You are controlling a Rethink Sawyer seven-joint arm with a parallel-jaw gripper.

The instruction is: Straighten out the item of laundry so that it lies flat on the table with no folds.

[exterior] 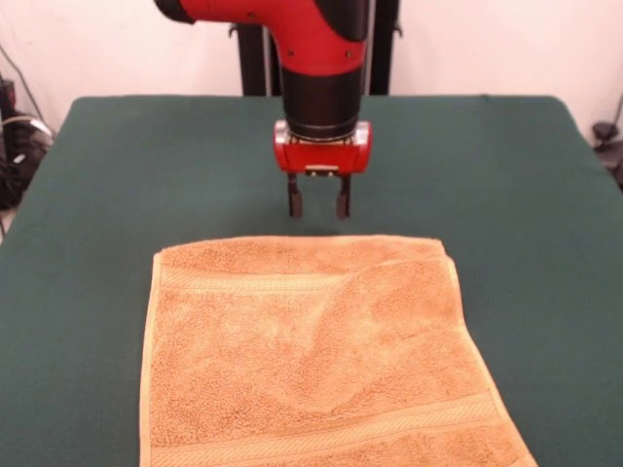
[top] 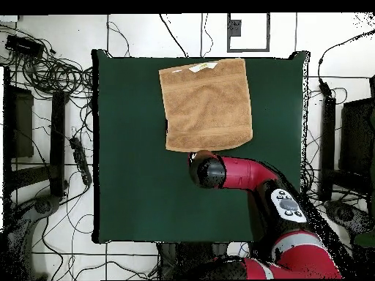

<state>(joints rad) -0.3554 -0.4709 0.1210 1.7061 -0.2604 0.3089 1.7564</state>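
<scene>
The orange-tan terry towel [exterior: 316, 355] lies spread on the dark green table [exterior: 117, 195], reaching the picture's bottom edge in the front view. A low diagonal crease runs across its middle and its far right corner looks doubled over. In the overhead view the towel [top: 207, 105] sits at the table's far side with its white label [top: 203, 66] at the far edge. My gripper [exterior: 317, 206] hangs open and empty just above the table, a little behind the towel's far edge, apart from it. In the overhead view the arm's wrist [top: 207, 170] hides the gripper.
The table [top: 132, 183] is far wider than the towel, with bare green cloth to both sides and behind the gripper. Cables and black stands [top: 58, 132] lie on the floor around the table.
</scene>
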